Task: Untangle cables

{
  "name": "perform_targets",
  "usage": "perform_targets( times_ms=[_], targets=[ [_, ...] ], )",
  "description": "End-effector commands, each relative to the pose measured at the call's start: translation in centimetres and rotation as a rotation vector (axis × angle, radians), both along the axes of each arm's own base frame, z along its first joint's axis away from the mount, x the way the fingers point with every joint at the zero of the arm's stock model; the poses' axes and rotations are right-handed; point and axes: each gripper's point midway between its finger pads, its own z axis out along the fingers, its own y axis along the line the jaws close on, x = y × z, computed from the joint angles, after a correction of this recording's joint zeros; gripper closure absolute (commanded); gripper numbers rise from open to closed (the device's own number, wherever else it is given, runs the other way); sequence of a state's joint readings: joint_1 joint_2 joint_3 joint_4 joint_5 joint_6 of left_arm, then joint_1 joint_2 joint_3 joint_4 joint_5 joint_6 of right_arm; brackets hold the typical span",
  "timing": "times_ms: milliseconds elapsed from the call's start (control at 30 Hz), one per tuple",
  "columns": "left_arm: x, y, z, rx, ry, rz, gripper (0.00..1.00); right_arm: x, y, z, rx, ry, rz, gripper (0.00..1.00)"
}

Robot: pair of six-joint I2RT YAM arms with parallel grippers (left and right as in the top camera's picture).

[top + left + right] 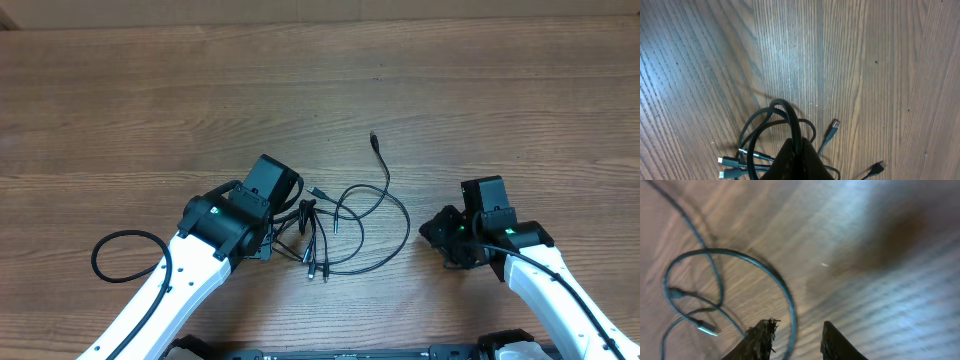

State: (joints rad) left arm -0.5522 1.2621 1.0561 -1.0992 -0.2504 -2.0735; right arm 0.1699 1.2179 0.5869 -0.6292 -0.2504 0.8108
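- I am seeing the cables (345, 215) lying bunched on the table (150, 90) between the two arms, with one plug (375, 140) trailing toward the far side.
- My left gripper (800, 156) is clamping shut on the bunch, and a loop (782, 107) is bulging past its tips.
- My right gripper (795, 330) is standing with jaws apart, and one strand (785, 295) is lying on the table beyond their tips.
- I am judging the best move to be anchoring left, closing right on that strand and drawing it slowly rightward.
- The overhead view is showing the whole tangle, and each wrist view is showing its own gripper's jaws up close.
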Motion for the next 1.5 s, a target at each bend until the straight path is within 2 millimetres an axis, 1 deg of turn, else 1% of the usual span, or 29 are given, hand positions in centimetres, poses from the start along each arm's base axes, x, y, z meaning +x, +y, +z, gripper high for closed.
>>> perform_targets(
  times_ms=[0, 67, 100, 133, 200, 267, 400, 500, 533, 600, 667, 733, 800, 933, 1033, 1133, 1200, 1267, 1300, 1467],
  targets=[
    [0.3, 0.2, 0.8, -0.003, -0.034, 0.002, 0.96, 1.3, 1.8, 1.4, 0.065, -0.109, 0.159, 0.68],
    [0.4, 0.1, 0.8, -0.001, -0.035, -0.019, 0.96, 2.1, 3.5, 2.8, 0.115, -0.229, 0.325, 0.67],
    [0.5, 0.0, 0.9, 0.003, -0.040, -0.038, 0.96, 2.3, 4.3, 3.4, 0.137, -0.286, 0.400, 0.65],
    [0.7, -0.1, 1.0, 0.007, -0.047, -0.059, 0.96, 2.5, 5.0, 4.1, 0.158, -0.343, 0.470, 0.62],
    [1.4, -0.5, 1.2, 0.013, -0.072, -0.115, 0.96, 2.9, 6.2, 5.5, 0.187, -0.457, 0.588, 0.53],
    [2.0, -1.1, 1.5, 0.006, -0.096, -0.163, 0.96, 3.3, 7.2, 6.8, 0.211, -0.561, 0.676, 0.44],
    [2.9, -2.0, 2.0, -0.003, -0.137, -0.236, 0.96, 3.3, 9.2, 9.9, 0.305, -0.750, 0.821, 0.41],
    [3.5, -2.6, 2.5, 0.009, -0.169, -0.317, 0.96, 3.4, 10.5, 13.0, 0.388, -0.911, 0.904, 0.37],
    [3.9, -3.1, 2.9, -0.012, -0.194, -0.325, 0.96, 3.4, 10.8, 13.9, 0.401, -0.963, 0.929, 0.34],
    [5.0, -4.6, 4.3, -0.069, -0.273, -0.377, 0.96, 3.7, 11.3, 15.2, 0.395, -1.047, 0.962, 0.28],
    [6.4, -6.5, 6.7, -0.109, -0.397, -0.477, 0.96, 3.8, 11.7, 16.0, 0.383, -1.101, 0.987, 0.22],
    [7.2, -7.3, 8.9, -0.120, -0.499, -0.526, 0.96, 3.7, 12.2, 16.6, 0.380, -1.143, 1.010, 0.21],
    [7.2, -7.3, 10.3, -0.133, -0.552, -0.521, 0.96, 3.6, 12.7, 17.1, 0.378, -1.177, 1.030, 0.21],
    [6.5, -7.0, 11.9, -0.155, -0.595, -0.524, 0.96, 3.8, 13.2, 17.6, 0.350, -1.216, 1.036, 0.21],
    [5.7, -6.6, 12.2, -0.161, -0.592, -0.528, 0.96, 4.3, 13.5, 17.2, 0.309, -1.209, 1.015, 0.22],
    [5.0, -6.3, 12.5, -0.162, -0.590, -0.530, 0.96, 4.0, 14.1, 17.0, 0.310, -1.208, 1.036, 0.23],
    [4.7, -6.6, 12.6, -0.181, -0.587, -0.544, 0.96, 3.7, 14.5, 16.9, 0.307, -1.221, 1.061, 0.25],
    [4.5, -7.0, 12.5, -0.203, -0.582, -0.560, 0.96, 3.4, 14.9, 16.8, 0.306, -1.231, 1.084, 0.29],
    [4.5, -7.1, 12.5, -0.207, -0.580, -0.563, 0.96, 3.2, 15.1, 16.7, 0.308, -1.231, 1.093, 0.29],
    [4.6, -7.2, 12.8, -0.211, -0.592, -0.563, 0.96, 2.6, 15.9, 16.5, 0.299, -1.256, 1.146, 0.39]
  ],
)
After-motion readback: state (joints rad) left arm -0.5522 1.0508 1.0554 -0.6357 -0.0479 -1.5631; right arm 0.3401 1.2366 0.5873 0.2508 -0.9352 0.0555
